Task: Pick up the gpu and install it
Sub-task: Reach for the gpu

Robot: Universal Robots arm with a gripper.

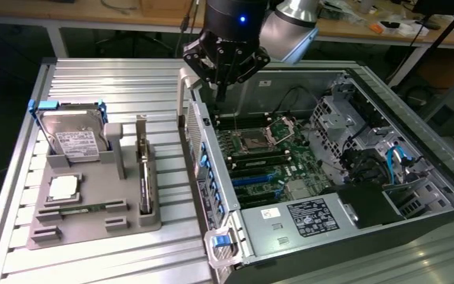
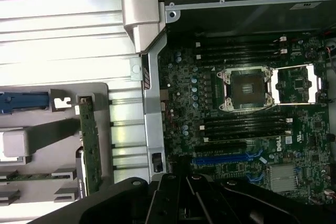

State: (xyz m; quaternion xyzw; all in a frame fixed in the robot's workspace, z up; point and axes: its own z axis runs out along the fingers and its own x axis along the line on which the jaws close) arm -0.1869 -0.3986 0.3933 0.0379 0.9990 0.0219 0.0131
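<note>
Table (image 1: 93, 77): gpu (image 1: 143, 177) well apart from hand (image 1: 220, 97)

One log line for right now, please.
gripper: shut, empty, above open case | gpu: on edge in gray holder | install: not done

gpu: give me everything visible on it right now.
The gpu is a thin flat card, dark with a silvery metal edge, and its board face looks green with small components in the wrist view. It stands on edge in a slot of the grey holder, outside the case. Only the holder touches it; the gripper, jaws shut, hangs over the case, apart from it.
</note>
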